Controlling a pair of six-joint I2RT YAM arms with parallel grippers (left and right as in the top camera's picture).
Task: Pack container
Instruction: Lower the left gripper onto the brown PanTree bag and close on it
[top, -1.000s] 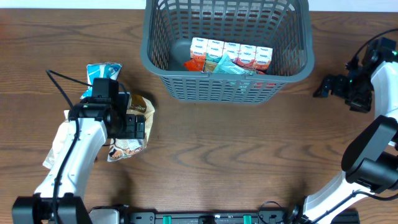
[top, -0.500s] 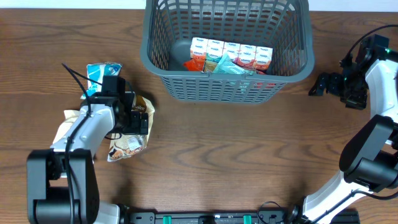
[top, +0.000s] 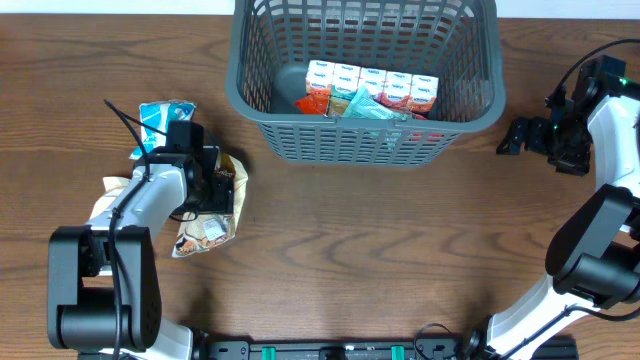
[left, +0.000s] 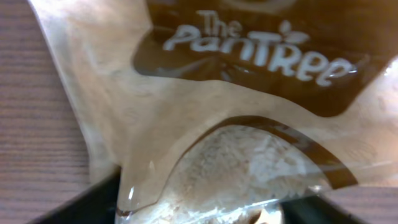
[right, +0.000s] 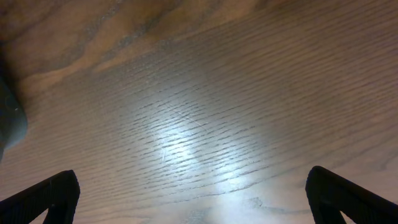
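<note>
A dark brown wood-grain worktop fills the scene, with a soft patch of reflected light on its surface.

"The PanTree" on tan snack pkt.

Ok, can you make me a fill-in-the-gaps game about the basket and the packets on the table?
1. The packet beneath the left end effector reads "The ____".
2. The right end effector has its jaws ____.
3. The blue packet lies ____ the grey basket.
4. The little cartons sit ____ the basket.
Missing words: PanTree; open; outside; inside.
</note>
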